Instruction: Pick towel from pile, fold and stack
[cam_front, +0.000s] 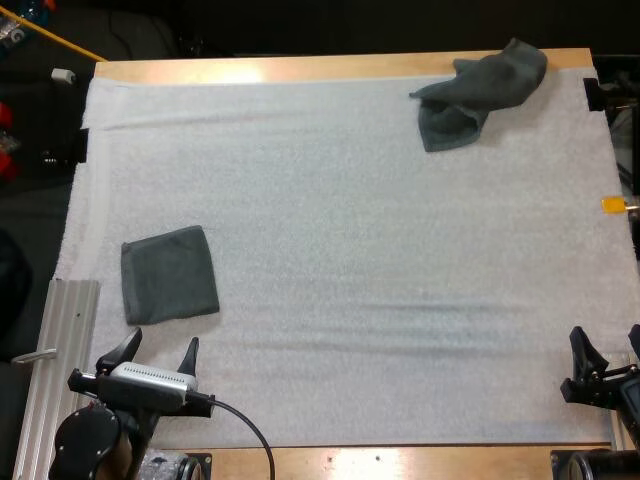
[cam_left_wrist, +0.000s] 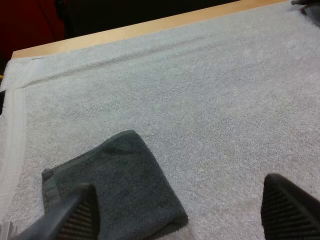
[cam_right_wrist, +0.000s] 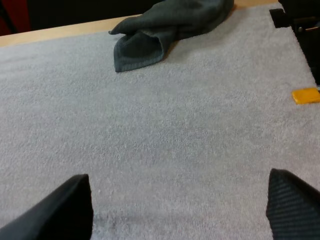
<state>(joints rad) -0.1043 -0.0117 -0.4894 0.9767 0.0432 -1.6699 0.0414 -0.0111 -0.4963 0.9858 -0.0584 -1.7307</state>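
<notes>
Left gripper (cam_front: 160, 352) sits at the near edge of the white mat (cam_front: 350, 250), fingers spread and empty. Right gripper (cam_front: 607, 350) is at the mat's near right corner, also spread wide and holding nothing. Folded towel (cam_front: 170, 273) lies flat on the mat just ahead of the left gripper, not touching it; crumpled towel (cam_front: 480, 95) is well ahead of the right gripper, at the mat's far edge and partly over the table (cam_front: 300, 68) wood.
</notes>
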